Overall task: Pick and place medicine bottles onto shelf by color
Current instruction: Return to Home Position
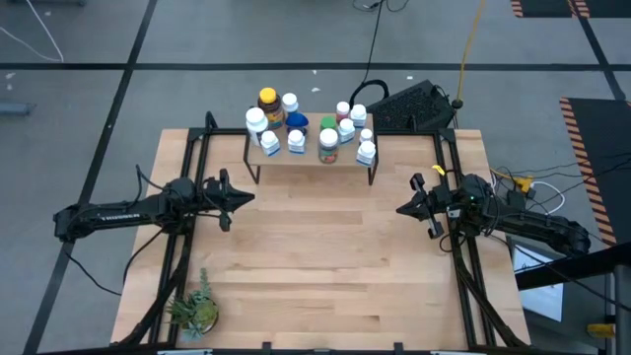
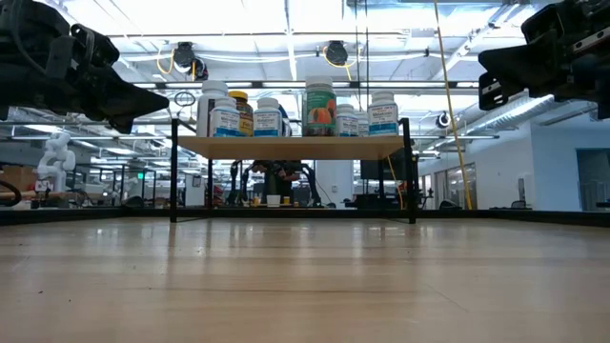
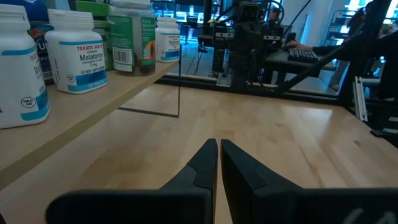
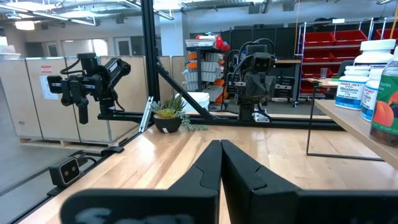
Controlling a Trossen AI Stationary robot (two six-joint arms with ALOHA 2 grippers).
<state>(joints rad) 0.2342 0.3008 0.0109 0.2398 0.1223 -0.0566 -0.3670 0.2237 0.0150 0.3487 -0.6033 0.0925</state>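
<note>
The medicine bottles stand upright on their bases on the shelf, a small light-wood board on thin black legs at the table's far middle: white ones with blue labels, an amber yellow-capped one, a blue one and a green-capped one. They also show in the low view and the left wrist view. My left gripper hovers shut and empty at the table's left. My right gripper hovers shut and empty at the right.
A small green potted plant stands at the table's near left corner. Black frame rails run along the left and right sides. A keyboard lies beyond the right edge. Bare tabletop lies between the arms.
</note>
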